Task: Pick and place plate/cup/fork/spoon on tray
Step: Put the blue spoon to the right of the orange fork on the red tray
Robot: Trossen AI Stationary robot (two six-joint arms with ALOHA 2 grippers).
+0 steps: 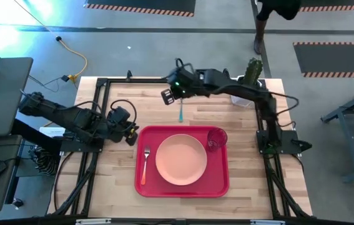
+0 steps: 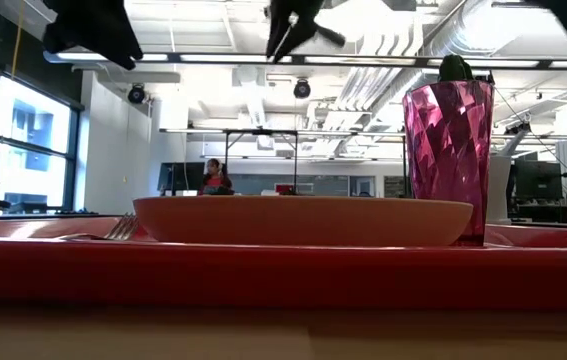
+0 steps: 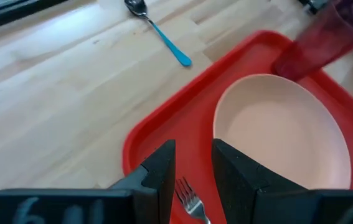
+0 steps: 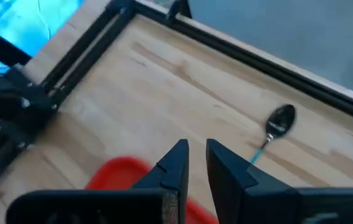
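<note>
Wooden table [image 1: 111,187] holds tray [image 1: 217,186]; fork [image 3: 192,200] shows handle and tines.

left gripper [image 3: 193,163] empty, right gripper [image 4: 195,158] raised

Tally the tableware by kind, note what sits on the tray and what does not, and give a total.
Plate: 1, on the tray
Cup: 1, on the tray
Fork: 1, on the tray
Spoon: 1, on the table beyond the tray
Total: 4 pieces, 3 on the tray
</note>
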